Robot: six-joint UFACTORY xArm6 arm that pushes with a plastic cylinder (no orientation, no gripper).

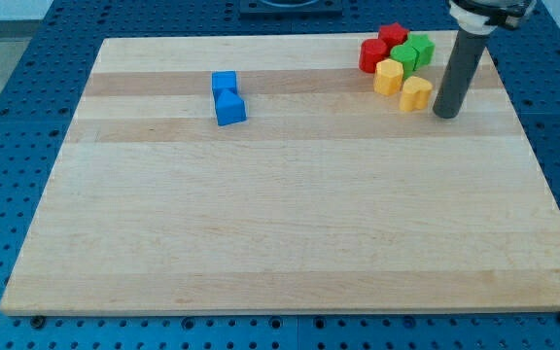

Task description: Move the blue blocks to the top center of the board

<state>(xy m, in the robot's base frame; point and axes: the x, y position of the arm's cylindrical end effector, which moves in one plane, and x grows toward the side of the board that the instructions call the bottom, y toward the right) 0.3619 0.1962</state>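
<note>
Beside yellow block (416, 93), my tip (445, 115)

Bright, even light; sharp focus

Wooden board (290, 233) under eight coloured blocks (228, 98).

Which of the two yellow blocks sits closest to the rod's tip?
The lower-right yellow block, just to the view's left of my tip. The other yellow block lies farther up-left, beside the green blocks.
</note>
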